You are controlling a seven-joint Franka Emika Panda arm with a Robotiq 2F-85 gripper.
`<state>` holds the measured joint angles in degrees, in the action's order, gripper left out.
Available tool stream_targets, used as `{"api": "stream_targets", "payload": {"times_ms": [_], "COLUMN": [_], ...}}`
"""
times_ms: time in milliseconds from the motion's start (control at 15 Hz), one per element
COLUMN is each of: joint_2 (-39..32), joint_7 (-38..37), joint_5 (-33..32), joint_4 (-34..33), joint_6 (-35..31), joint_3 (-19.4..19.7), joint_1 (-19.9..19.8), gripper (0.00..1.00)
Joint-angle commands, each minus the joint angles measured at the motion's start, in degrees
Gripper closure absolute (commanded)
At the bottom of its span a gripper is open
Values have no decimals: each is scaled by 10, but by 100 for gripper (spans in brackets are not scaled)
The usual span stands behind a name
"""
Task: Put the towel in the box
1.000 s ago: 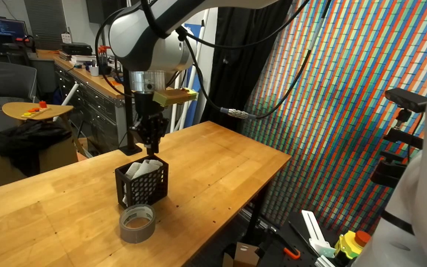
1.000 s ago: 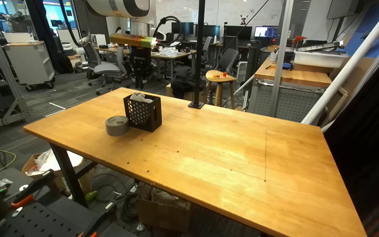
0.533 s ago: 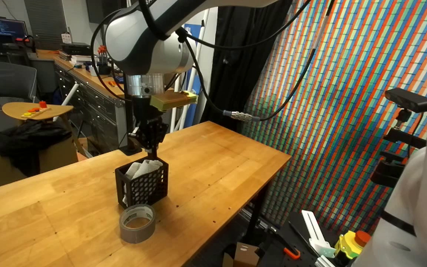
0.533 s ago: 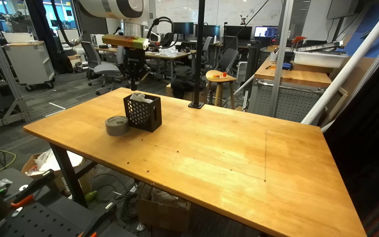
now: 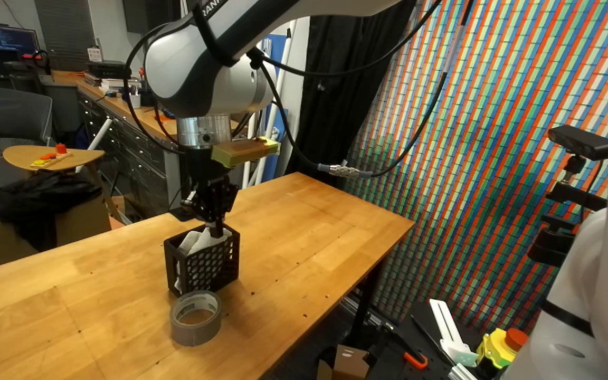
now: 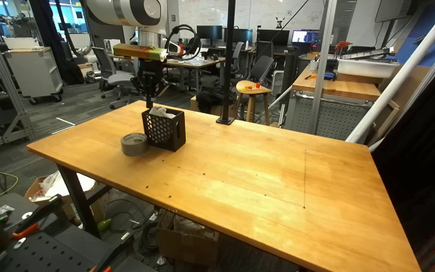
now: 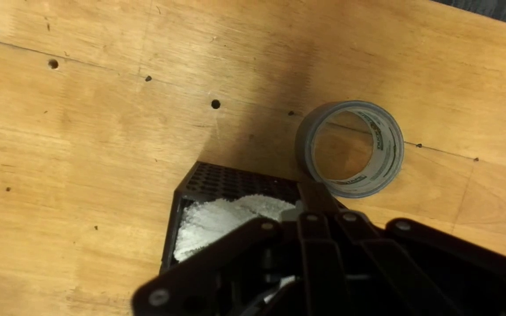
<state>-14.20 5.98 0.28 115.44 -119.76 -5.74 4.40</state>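
Near the far edge of the desk point(image 6: 255, 151) in both exterior views, the box point(image 6: 173, 132) holds the towel point(image 7: 218, 224) bunched inside. The tool point(image 5: 217, 232), pressed together, points down at it, probably to tuck it deeper.

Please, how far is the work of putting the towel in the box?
Done, it seems: the towel is inside the box, its top poking above the rim in an exterior view. In hand: the pincer looks shut at the box's opening; contact with the towel is unclear. Left, perhaps: pressing down that protruding top and lifting the pincer away.
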Motion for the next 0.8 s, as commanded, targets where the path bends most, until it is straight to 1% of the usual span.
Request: {"api": "stream_targets", "payload": {"times_ms": [0, 67, 267, 467, 733], "joint_2": [-3, -6, -18, -31, -53], "joint_7": [11, 15, 31, 51, 80], "joint_5": [-8, -8, -8, -7, -7], "joint_4": [-3, -6, -19, -34, -64], "joint_6": [-7, -6, -2, 4, 15], "joint_3": [3, 3, 4, 4, 3], "joint_1": [0, -1, -3, -7, -12], "gripper": [97, 96, 98, 96, 98]}}
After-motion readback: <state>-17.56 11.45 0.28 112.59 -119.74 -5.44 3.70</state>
